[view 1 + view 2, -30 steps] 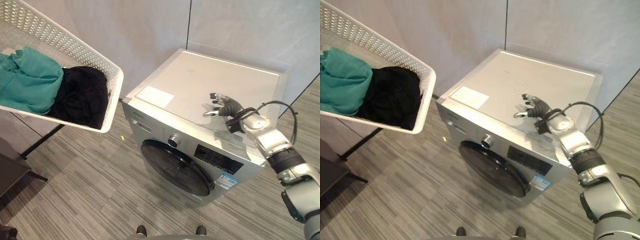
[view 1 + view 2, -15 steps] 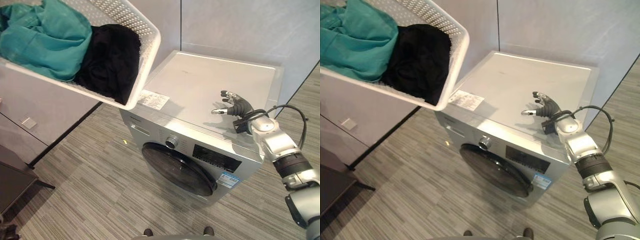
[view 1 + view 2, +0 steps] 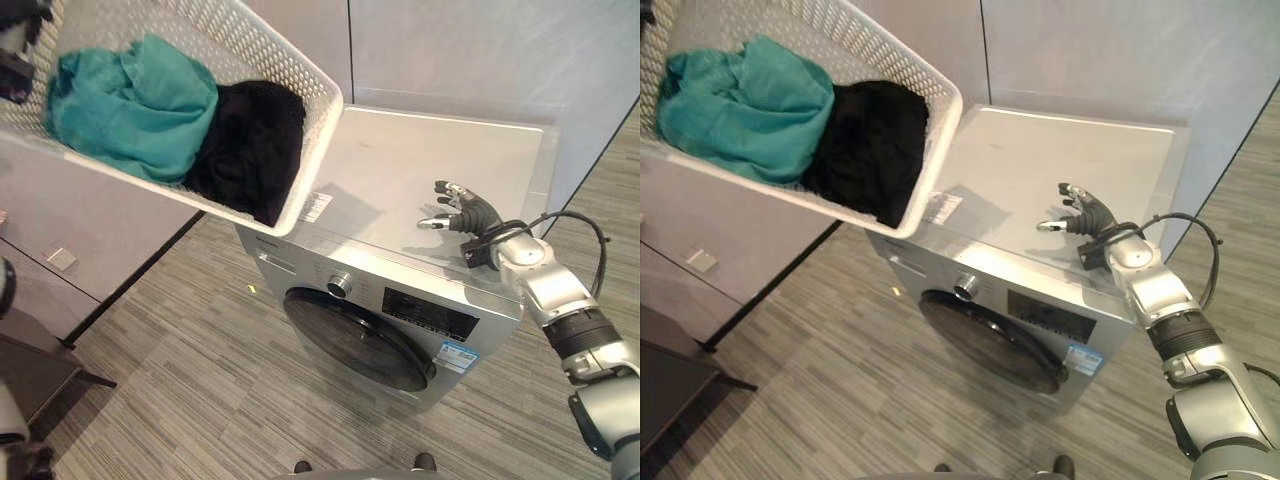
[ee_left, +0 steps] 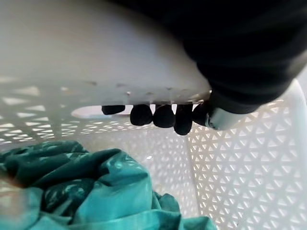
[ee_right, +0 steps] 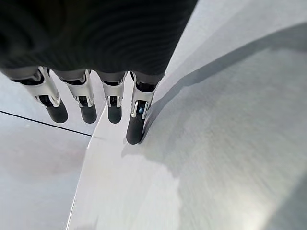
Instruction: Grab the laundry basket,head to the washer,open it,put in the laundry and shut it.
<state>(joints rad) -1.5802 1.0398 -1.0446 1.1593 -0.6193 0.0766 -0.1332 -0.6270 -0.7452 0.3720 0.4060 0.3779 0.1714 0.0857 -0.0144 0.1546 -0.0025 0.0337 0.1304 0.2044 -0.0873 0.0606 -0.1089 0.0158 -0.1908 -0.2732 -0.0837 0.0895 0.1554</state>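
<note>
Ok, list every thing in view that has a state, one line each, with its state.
washer: door shut, top bare under the right hand.
laundry basket: held up, tilted, one corner over the washer's top.
teal garment: bunched in the basket.
black garment: bunched in the basket beside the teal one.
left hand: fingers curled through the basket's handle slot.
right hand: open, over the washer's top.

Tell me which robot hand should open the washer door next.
Right, probably. The right robot hand is open and free above the washer, near its closed door. The left robot hand grips the laundry basket.
</note>
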